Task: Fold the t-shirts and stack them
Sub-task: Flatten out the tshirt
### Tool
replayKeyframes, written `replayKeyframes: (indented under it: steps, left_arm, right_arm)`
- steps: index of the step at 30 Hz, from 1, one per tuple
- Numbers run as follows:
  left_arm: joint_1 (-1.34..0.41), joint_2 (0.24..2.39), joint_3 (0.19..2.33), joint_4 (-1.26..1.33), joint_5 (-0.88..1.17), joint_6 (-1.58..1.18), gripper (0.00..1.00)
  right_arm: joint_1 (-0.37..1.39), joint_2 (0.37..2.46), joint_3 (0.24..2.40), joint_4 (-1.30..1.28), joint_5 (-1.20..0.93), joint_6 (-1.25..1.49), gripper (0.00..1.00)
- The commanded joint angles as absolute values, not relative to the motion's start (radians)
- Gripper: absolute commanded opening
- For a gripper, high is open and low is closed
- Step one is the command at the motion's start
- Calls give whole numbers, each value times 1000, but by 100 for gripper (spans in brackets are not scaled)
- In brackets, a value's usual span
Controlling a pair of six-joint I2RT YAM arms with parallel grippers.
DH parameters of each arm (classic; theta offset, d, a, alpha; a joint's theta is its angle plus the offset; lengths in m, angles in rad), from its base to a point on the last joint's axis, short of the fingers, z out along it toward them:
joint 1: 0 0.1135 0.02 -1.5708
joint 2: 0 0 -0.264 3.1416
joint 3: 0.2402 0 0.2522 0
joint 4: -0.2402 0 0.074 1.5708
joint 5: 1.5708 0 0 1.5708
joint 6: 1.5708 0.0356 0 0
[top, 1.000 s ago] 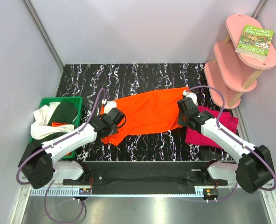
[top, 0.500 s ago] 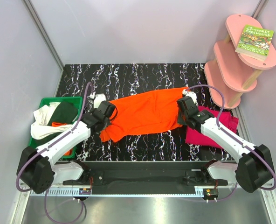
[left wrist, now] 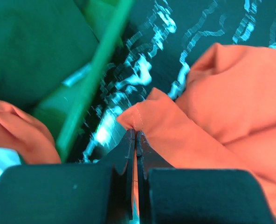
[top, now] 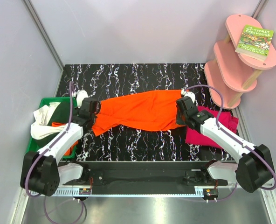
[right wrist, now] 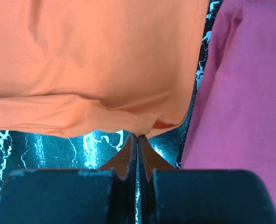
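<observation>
Orange t-shirt (top: pixel 138 111): stretched across table (top: pixel 128 77). Left gripper (left wrist: pixel 135 137) pinched tight on its left corner, near green bin (left wrist: pixel 89 100) rim; right gripper (right wrist: pixel 138 140) pinched tight on its near hem, beside magenta t-shirt (right wrist: pixel 243 93).

My left pincer (left wrist: pixel 135 136) has swung outward to the bin (top: pixel 61 99), dragging its pinched corner of the orange shirt (top: pixel 142 112) and stretching it long.
</observation>
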State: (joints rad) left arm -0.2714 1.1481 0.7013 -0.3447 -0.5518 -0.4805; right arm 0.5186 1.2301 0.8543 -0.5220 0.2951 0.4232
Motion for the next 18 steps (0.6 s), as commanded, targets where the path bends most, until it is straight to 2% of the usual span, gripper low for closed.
replayKeyframes:
  steps: [1,4,11,18]
  left_arm:
    - [-229,1207,689,-19,-722,-315,0]
    - [-163,1255,683,116,-658,-227,0]
    - [-46,1341,592,380,-365,-172,0]
    - [-41,1356,468,696,-330,-74,0]
  right_arm:
    - [535,1247,893,-482,278,433,0]
    - [535,1268,917,-474,272,431,0]
    - [535,1302,946,-466,252,423,0]
    - [537,1307,917,-442,221,436,0]
